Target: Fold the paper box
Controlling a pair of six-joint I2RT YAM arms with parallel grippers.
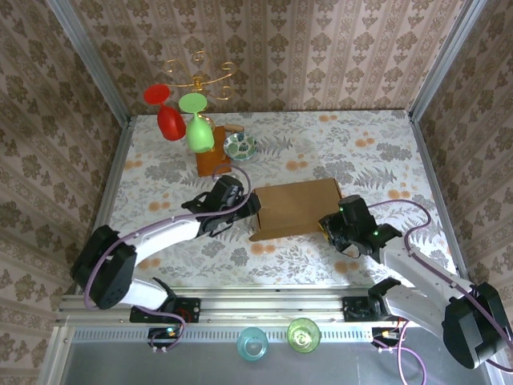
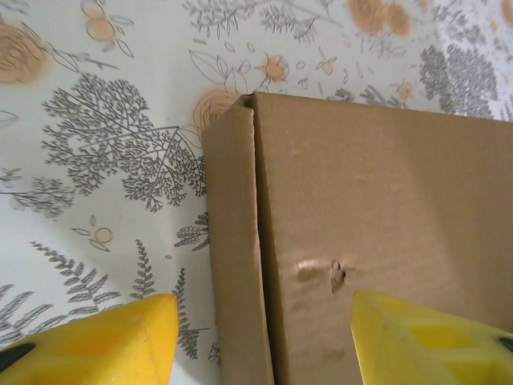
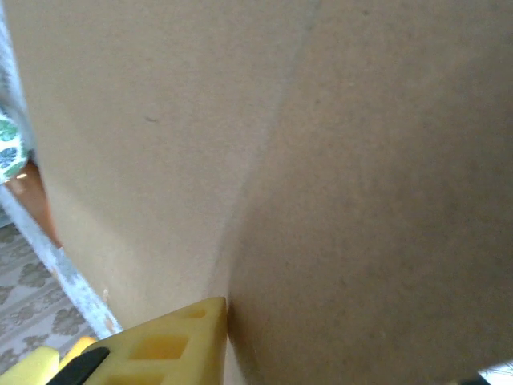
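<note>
Cardboard takes up nearly all of the right wrist view, too close to tell which face of the box (image 1: 296, 207) it is. One yellow finger (image 3: 164, 349) touches it at the bottom edge and the other is cut off. So I cannot tell whether the right gripper (image 1: 335, 230) holds anything. From above, its tips show in part beside the wrist at the box's near right corner.

The left gripper (image 1: 250, 207) sits at the box's left end, its tips hidden from above. In its wrist view both yellow fingers (image 2: 96, 341) are cut off by the bottom edge. They stand well apart, one over the table (image 1: 385, 152) and one over the box top. The side flap lies between them with room on both sides, so the jaws gape and hold nothing. A narrow gap runs between flap and top, and a small dent marks the top near the finger there.

The box lies mid-table, long side left to right, between the two grippers. Bare table lies to the far right and along the near side. Off the box's far left corner, apart from it, stand a board (image 1: 210, 160) and a bowl (image 1: 240, 146). A red glass (image 1: 167, 116) and a green glass (image 1: 198, 127) stand there too, at a gold rack (image 1: 198, 79).

A flowered cloth covers the table. Patterned walls (image 1: 321, 56) and metal posts (image 1: 88, 56) close it in. Two cups (image 1: 277, 341) sit by the near rail.
</note>
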